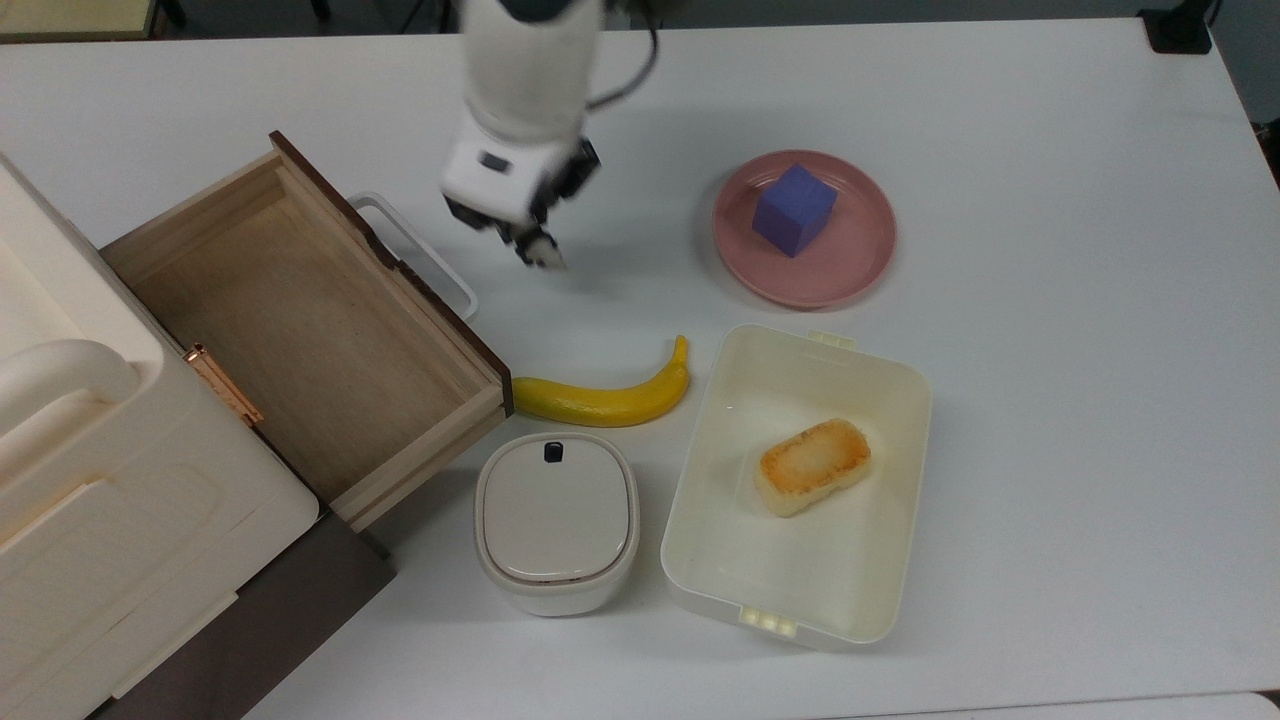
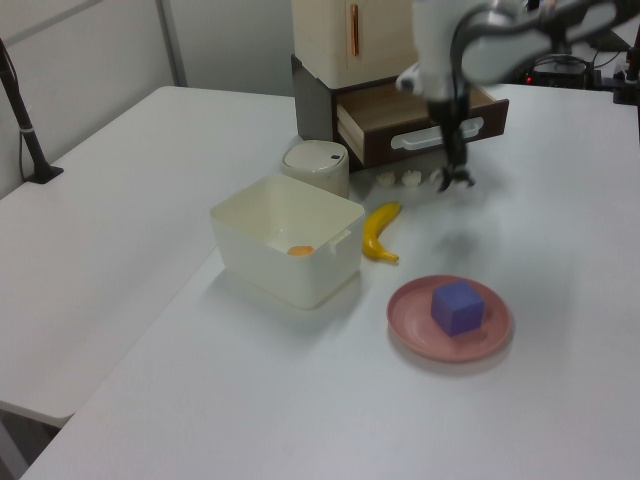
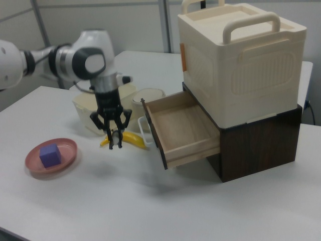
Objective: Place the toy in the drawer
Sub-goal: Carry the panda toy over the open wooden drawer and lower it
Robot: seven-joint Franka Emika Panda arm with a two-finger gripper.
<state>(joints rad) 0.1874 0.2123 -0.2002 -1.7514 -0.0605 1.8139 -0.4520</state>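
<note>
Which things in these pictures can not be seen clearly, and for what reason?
- The toy: small and blurred in the claw; its markings cannot be made out in the top view.
- Inside of the drawer: partly hidden by its dark front in the left view.
- The arm: cut off by the upper edge in the top view.
- Two small pale things under the drawer handle, left view: too small to name.

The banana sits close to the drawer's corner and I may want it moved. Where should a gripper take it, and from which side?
Probably across its thick middle, straight down from above. The banana lies flat on the table, so its long sides are free, while one end lies at the drawer corner.
</note>
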